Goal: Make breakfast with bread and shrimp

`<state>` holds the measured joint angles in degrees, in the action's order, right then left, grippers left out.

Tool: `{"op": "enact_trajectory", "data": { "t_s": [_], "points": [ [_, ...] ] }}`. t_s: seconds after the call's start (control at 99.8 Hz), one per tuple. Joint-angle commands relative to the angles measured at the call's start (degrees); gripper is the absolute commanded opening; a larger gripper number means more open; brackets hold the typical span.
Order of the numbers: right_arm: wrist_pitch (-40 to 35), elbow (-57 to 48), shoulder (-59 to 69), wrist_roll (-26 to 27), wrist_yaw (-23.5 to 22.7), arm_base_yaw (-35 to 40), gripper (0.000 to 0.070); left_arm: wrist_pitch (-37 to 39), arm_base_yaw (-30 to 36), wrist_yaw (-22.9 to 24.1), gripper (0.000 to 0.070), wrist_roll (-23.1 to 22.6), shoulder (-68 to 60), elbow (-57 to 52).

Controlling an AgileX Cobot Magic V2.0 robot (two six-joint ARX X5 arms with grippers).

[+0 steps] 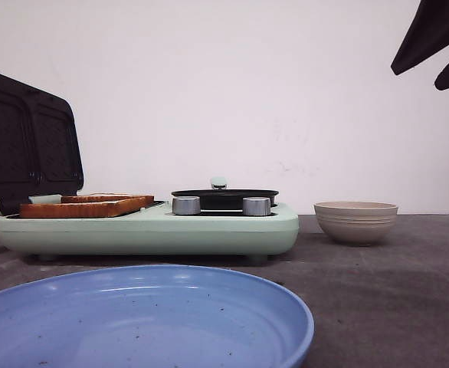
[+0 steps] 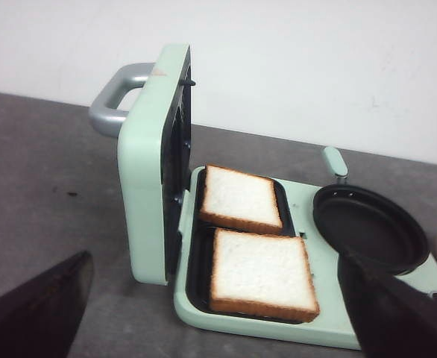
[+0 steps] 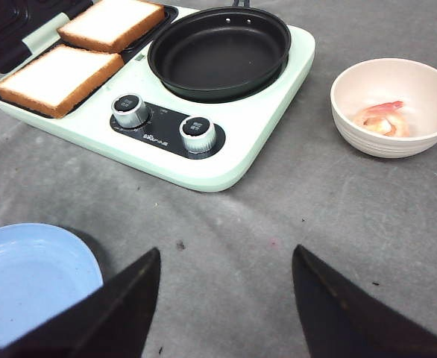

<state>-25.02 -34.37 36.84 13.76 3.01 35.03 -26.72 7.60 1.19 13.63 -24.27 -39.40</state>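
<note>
Two slices of bread (image 2: 241, 198) (image 2: 262, 272) lie side by side in the open sandwich tray of the mint-green breakfast maker (image 1: 148, 230). The shrimp (image 3: 382, 118), orange-pink and curved, lies inside the beige bowl (image 3: 435, 82) to the right of the machine. My left gripper (image 2: 215, 256) hovers open in front of the near slice with nothing held. Above the grey table in front of the machine, my right gripper (image 3: 226, 250) is also open and holds nothing. In the front view it shows as dark fingers (image 1: 431, 34) high at the right.
An empty black frying pan (image 3: 218, 48) sits on the machine's right half, behind two silver knobs (image 3: 131, 110) (image 3: 197, 134). The lid (image 2: 148, 171) stands upright at the left. An empty blue plate (image 1: 144, 318) lies at the table's front.
</note>
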Motion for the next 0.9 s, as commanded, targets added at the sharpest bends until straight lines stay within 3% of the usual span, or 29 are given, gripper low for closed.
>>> {"op": "enact_trajectory", "data": {
  "t_s": [0.0, 0.16, 0.3, 0.441, 0.731, 0.891],
  "points": [
    [0.5, -0.3, 0.2, 0.6, 0.0, 0.3, 0.0337, 1.4, -0.2, 0.0, 0.0581, 1.7, -1.7, -2.3],
    [0.5, -0.3, 0.2, 0.6, 0.0, 0.3, 0.0338, 2.9, -1.7, 3.5, 0.0580, 1.4, -7.5, -7.1],
    [0.5, -0.3, 0.2, 0.6, 0.0, 0.3, 0.0338, 3.1, -6.2, 2.5, 0.0580, 2.6, -15.4, -12.9],
    [0.5, -0.3, 0.2, 0.6, 0.0, 0.4, 0.0338, 3.1, -13.2, -5.6, 0.0579, 6.3, -24.0, -19.1],
    [0.5, -0.3, 0.2, 0.3, -0.2, 0.4, 0.0338, 3.2, -26.3, -25.2, 0.0579, 18.9, -39.8, -28.0],
    [0.5, -0.3, 0.2, -0.5, -0.2, 0.4, 0.0338, 5.0, -28.8, -30.0, 0.0579, 22.7, -46.1, -28.5]
  ]
}}
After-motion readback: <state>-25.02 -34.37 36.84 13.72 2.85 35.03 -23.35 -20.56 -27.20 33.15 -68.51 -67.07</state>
